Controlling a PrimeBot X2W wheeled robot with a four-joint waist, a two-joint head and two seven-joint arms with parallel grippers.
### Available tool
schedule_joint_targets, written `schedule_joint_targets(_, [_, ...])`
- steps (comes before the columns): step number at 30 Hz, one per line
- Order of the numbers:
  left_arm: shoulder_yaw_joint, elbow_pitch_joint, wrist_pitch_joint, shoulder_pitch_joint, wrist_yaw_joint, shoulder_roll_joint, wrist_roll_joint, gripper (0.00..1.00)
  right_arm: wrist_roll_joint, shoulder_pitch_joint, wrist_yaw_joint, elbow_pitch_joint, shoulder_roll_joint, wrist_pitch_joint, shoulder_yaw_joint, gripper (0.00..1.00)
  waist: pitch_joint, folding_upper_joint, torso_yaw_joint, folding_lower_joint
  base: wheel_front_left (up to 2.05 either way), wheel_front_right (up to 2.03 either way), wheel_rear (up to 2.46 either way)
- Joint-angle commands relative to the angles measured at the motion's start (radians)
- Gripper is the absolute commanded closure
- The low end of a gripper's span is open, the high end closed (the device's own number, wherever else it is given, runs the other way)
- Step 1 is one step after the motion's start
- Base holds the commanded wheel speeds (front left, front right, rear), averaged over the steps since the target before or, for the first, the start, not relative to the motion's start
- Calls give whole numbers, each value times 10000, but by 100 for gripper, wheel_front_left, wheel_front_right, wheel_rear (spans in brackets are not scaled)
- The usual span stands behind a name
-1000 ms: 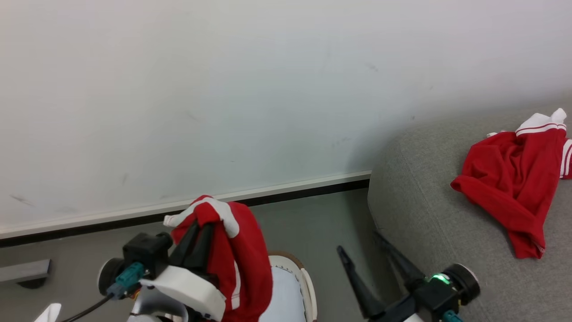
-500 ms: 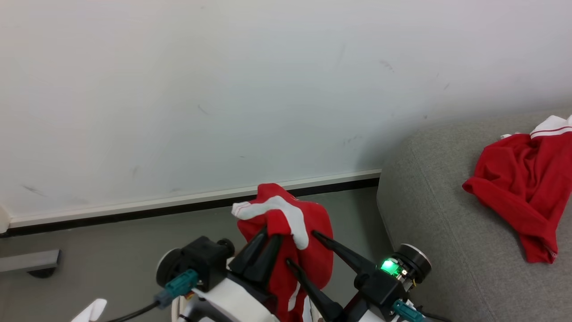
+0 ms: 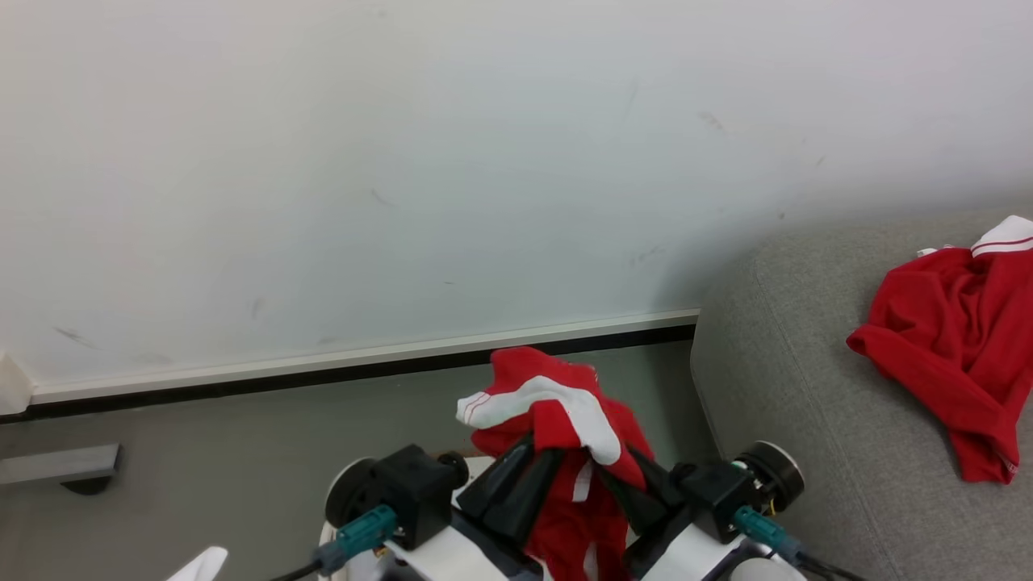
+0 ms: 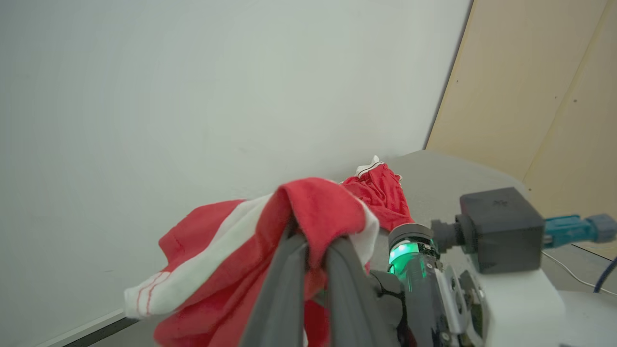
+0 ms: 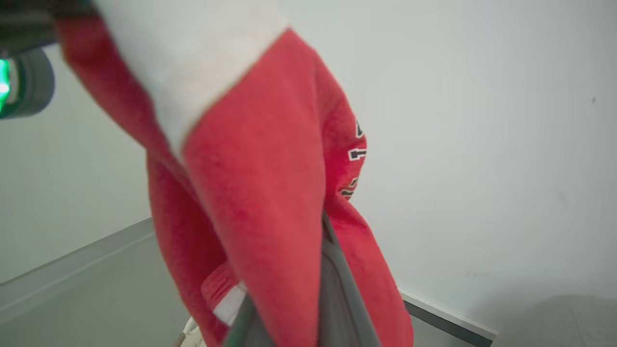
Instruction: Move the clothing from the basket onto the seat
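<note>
Two red shirts tell me where this job stands. Biggest in the room is the pale wall (image 3: pixel 403 161), then the grey sofa (image 3: pixel 807 420) standing against it, with bare floor (image 3: pixel 242 436) beside the sofa's rounded end. The first red shirt (image 3: pixel 944 355), white collar showing, already lies crumpled on the sofa, well in from that rounded end, so that part looks done. The second red shirt (image 3: pixel 557 403) hangs in the air over the floor, near the sofa's end but apart from it. Its white-striped trim is flopped over the top and the rest hangs down between the arms. The left gripper (image 3: pixel 534 452) is clamped tight on a bunched fold of it. The right gripper (image 3: pixel 617 476) pinches the same shirt from the other side, fingers buried in the cloth. What's left, I reckon, is carrying this one across and dropping it on the sofa. The basket is hidden under the arms, so I can't say whether more is waiting in it.
</note>
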Motion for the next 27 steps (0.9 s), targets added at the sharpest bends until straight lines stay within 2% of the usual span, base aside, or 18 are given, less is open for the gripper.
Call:
schedule_joint_targets(1, [78, 41, -45, 117, 39, 93, -62, 100, 127, 95, -24, -104, -11, -1, -147, 100, 5, 0, -16, -1, 0, 0, 0])
schedule_joint_targets(2, [97, 74, -109, 141, 83, 88, -59, 98, 171, 107, -24, -148, -10, -1, -237, 100, 10, 0, -35, -1, 0, 0, 0])
schedule_joint_targets(4, [194, 140, -299, 160, 169, 96, 13, 55, 225, 104, -24, -215, -7, -1, -417, 100, 24, 0, -94, -1, 0, 0, 0])
schedule_joint_targets(5, [225, 190, -411, 174, 230, 87, 33, 18, 180, 87, -25, -256, -14, -1, -567, 100, 35, 0, -135, -1, 0, 0, 0])
schedule_joint_targets(6, [247, 254, -501, 190, 226, 88, 50, 0, 120, 89, -24, -290, -15, -1, -727, 100, 47, 0, -182, -1, 0, 0, 0])
schedule_joint_targets(13, [183, 755, -836, 218, 251, 131, 89, 0, -439, 209, -24, -600, -131, -3, -2086, 100, 244, 0, -784, -1, 0, 0, 0])
schedule_joint_targets(27, [-92, 1546, -1218, -74, 207, 159, 147, 0, -922, 942, -24, -1676, -424, -3, -3883, 100, 925, 0, -2985, -1, 0, 0, 0])
